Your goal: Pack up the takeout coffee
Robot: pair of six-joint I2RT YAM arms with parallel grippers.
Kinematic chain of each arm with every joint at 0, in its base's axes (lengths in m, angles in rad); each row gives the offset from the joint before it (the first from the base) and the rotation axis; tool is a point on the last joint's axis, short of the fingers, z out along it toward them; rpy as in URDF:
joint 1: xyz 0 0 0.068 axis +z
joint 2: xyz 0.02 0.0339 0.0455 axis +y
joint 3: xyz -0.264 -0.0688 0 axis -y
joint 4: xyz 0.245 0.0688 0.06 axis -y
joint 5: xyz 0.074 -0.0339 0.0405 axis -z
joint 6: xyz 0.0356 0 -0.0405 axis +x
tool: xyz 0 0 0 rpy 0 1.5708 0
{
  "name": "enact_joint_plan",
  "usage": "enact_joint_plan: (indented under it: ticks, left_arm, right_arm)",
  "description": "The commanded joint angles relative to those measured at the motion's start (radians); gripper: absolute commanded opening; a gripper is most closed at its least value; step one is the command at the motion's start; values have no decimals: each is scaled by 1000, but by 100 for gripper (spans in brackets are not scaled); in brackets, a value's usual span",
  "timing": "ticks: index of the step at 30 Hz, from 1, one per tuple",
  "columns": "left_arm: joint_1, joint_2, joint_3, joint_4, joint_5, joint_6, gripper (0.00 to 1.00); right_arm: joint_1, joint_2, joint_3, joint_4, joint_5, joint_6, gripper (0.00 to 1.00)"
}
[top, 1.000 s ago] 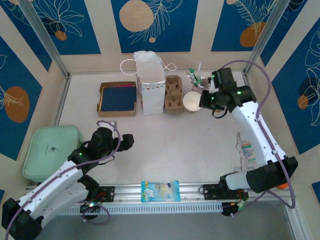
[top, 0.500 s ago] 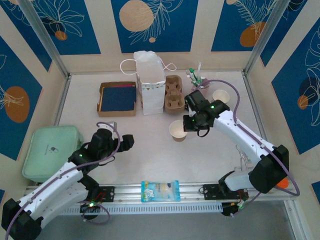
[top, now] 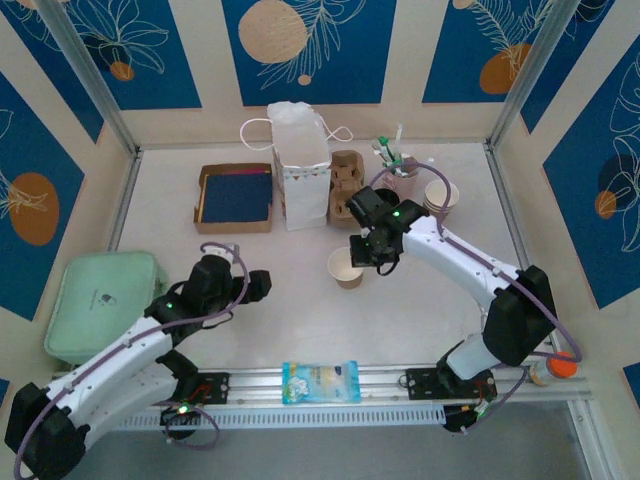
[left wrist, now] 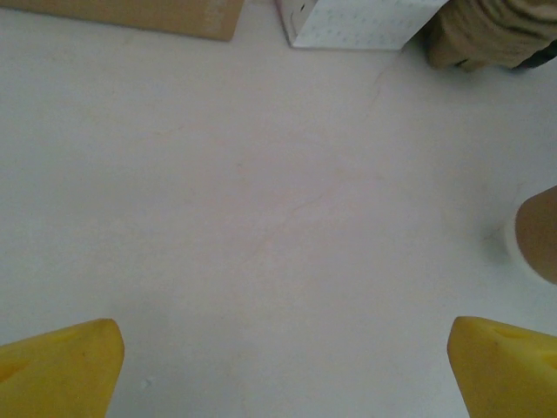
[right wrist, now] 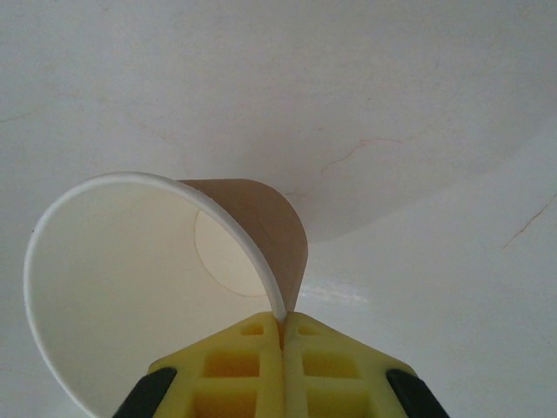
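The takeout coffee cup (top: 345,268), kraft brown with a white rim and white inside, is near the table's middle, in front of the cardboard carrier. My right gripper (top: 366,254) is shut on its rim. In the right wrist view the yellow fingers (right wrist: 252,366) pinch the cup's wall (right wrist: 261,222) at the rim, one inside and one outside, and the cup's mouth faces the camera. My left gripper (top: 260,286) stands open to the cup's left, near the table. Its yellow fingertips (left wrist: 61,370) are spread wide over bare table, and the cup's edge (left wrist: 540,233) shows at the right.
At the back stand a white paper bag (top: 300,165), a cardboard cup carrier (top: 346,187), a brown box with a blue inside (top: 235,197), a pink cup of stirrers (top: 402,176) and a stack of brown cups (top: 441,195). A mint container (top: 100,300) lies left; a snack packet (top: 320,381) lies on the front rail.
My right gripper has carried the cup from the back right, beside the stirrers, left and nearer to the table's middle. The left arm has hardly moved.
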Motion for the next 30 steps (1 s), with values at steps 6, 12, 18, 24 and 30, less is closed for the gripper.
enact_joint_plan:
  ticks: [6, 12, 18, 24, 30]
  left_arm:
    - [-13, -21, 17, 18, 8, -28, 95]
    - [-13, -39, -1, 2, 10, -50, 95]
    - [-13, -33, -17, 22, 14, -53, 95]
    - [-13, -16, -17, 33, 23, -49, 95]
    - [-13, -25, -25, 34, 17, -49, 95]
  right_arm:
    - [32, 29, 31, 8, 24, 22, 0]
    - [36, 25, 14, 1, 22, 9, 0]
    - [34, 29, -26, 49, -7, 10, 0]
    - [11, 47, -49, 102, -40, 20, 0]
    - [3, 66, -59, 122, -50, 22, 1]
